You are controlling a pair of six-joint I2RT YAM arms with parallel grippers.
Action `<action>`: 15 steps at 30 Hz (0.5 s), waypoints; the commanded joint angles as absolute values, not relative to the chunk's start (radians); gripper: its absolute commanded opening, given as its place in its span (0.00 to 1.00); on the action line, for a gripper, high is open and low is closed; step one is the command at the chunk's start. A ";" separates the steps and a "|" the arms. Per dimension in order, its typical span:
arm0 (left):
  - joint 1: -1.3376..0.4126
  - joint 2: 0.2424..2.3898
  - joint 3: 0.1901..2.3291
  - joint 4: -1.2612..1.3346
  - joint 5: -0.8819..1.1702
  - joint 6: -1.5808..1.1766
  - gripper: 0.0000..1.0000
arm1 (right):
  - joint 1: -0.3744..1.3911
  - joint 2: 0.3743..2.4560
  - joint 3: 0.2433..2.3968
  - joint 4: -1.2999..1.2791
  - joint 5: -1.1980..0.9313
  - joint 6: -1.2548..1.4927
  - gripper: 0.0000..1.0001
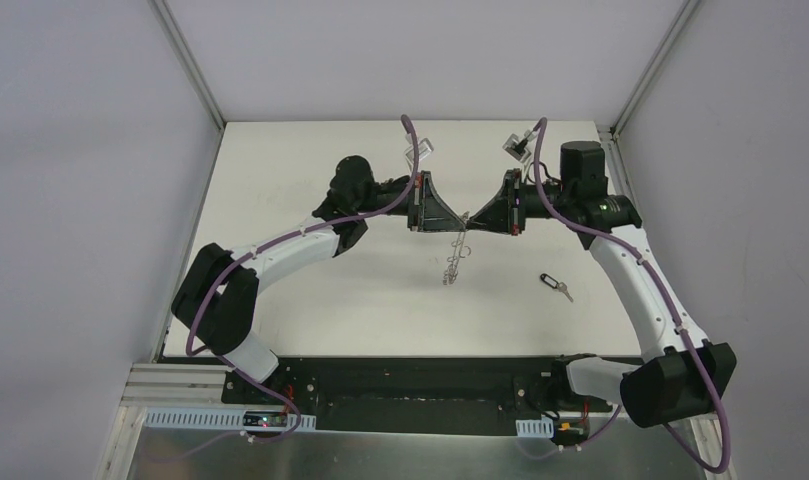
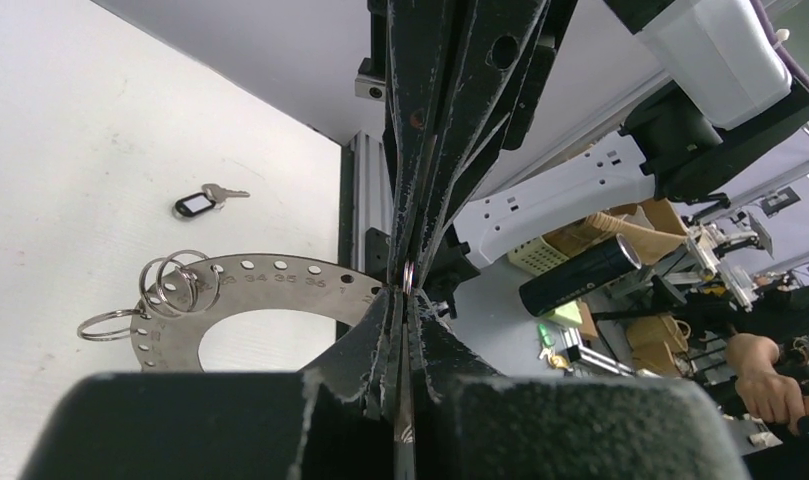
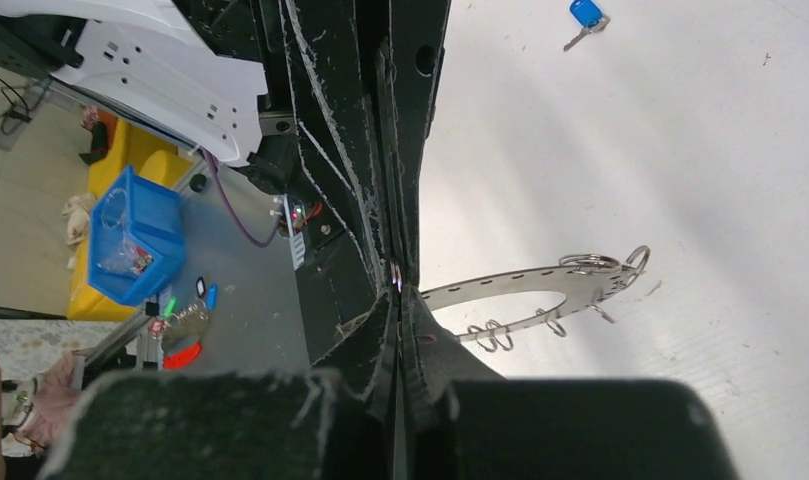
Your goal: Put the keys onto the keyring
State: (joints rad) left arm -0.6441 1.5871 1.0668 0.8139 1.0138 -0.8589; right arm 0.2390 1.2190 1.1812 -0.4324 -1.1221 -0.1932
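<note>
The keyring (image 1: 454,262), a flat grey plate with wire loops on its rim, hangs on edge above the table's middle. My left gripper (image 1: 456,220) and right gripper (image 1: 472,217) meet tip to tip at its top. In the left wrist view the left gripper (image 2: 404,298) is shut on the keyring (image 2: 270,285) at its rim. In the right wrist view the right gripper (image 3: 398,292) is shut at a small wire loop (image 3: 395,274) on the keyring (image 3: 540,285). The black key (image 1: 552,284) lies on the table to the right. The blue key (image 3: 585,13) lies apart on the table.
White table (image 1: 310,300) walled at the back and both sides, with a metal rail (image 1: 410,380) along the near edge. The black key (image 2: 195,204) lies flat beyond the ring. Off the table a blue bin (image 3: 135,235) stands on a grey bench.
</note>
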 commanded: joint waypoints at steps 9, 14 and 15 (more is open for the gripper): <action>-0.641 1.492 1.278 0.059 1.124 -0.087 0.39 | 0.404 1.224 1.361 -0.790 -0.868 -0.633 0.00; -0.644 1.509 1.350 -0.195 1.118 0.136 0.40 | 0.442 1.246 1.387 -0.817 -0.845 -0.653 0.00; -0.644 1.513 1.357 -0.215 1.120 0.153 0.40 | 0.448 1.249 1.391 -0.818 -0.846 -0.653 0.00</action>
State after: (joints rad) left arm -0.6441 1.5394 1.3003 0.0277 1.0859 -0.1059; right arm 0.4271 1.2373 1.3312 -0.7807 -0.8692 -0.5903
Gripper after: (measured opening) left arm 0.402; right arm 0.006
